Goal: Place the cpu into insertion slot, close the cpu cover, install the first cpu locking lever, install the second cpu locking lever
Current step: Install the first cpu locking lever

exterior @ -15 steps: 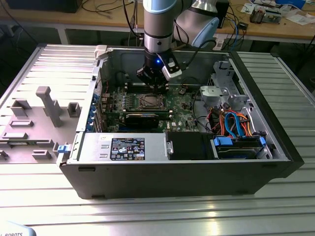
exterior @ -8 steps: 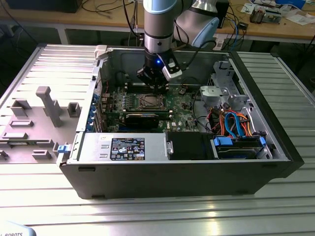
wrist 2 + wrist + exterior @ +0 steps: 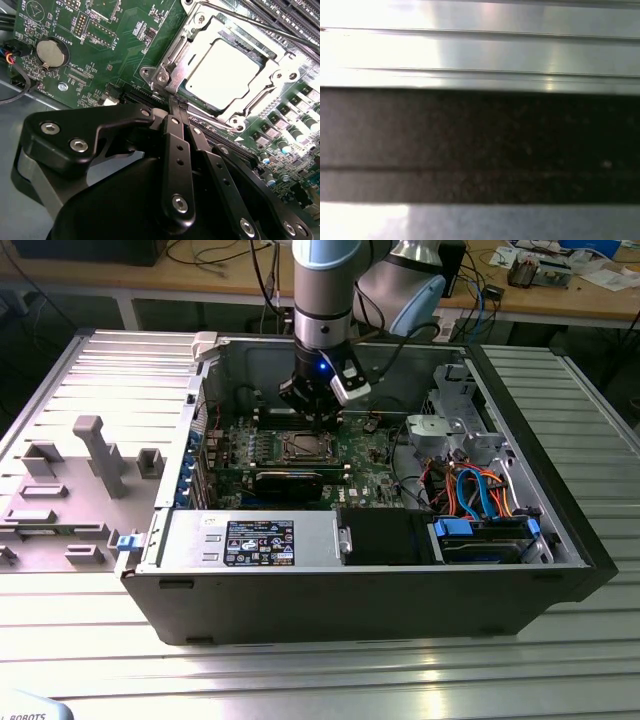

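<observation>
End effector (image 3: 177, 106) w/ fingers pressed together, nothing pinched, tips just beside corner of insertion slot (image 3: 165, 75) on green board. Cpu (image 3: 222, 72) seated in slot, cpu cover (image 3: 277, 75) closed down around it. Thin lever rod (image 3: 260, 25) along slot's far edge.

Arm vertical; hand (image 3: 177, 102) low, fingers pressed together

A ribbed grey metal worktop (image 3: 560, 660) shines with bright light. At the back stands a long wooden bench (image 3: 230, 275) with cables (image 3: 215, 255) and papers (image 3: 590, 270) on it. On the exterior view's left lies a grey plastic panel (image 3: 80, 480) with blocky shapes. Under the bench it looks dark, maybe floor.
</observation>
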`<state>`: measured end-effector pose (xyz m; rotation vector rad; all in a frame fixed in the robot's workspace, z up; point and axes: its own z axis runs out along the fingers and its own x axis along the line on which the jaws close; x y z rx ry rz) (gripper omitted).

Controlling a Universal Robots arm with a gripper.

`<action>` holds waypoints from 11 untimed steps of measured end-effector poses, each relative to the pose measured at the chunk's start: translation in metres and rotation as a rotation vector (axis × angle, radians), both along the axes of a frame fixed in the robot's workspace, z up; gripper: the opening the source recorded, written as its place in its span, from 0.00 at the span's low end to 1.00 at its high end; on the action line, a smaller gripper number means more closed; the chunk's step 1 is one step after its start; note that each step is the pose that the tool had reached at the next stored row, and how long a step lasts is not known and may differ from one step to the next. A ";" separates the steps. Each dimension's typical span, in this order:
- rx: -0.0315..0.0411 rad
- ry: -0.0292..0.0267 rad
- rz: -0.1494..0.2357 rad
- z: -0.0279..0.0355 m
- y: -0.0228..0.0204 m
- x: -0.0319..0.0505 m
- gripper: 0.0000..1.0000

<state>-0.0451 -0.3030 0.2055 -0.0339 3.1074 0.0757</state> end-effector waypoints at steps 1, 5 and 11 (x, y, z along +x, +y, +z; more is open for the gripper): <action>-0.0001 0.0000 0.000 -0.0002 0.0000 0.0001 0.11; -0.0008 0.0002 0.000 -0.0009 0.0000 0.0003 0.11; -0.0012 0.0000 0.000 -0.0014 0.0000 0.0005 0.11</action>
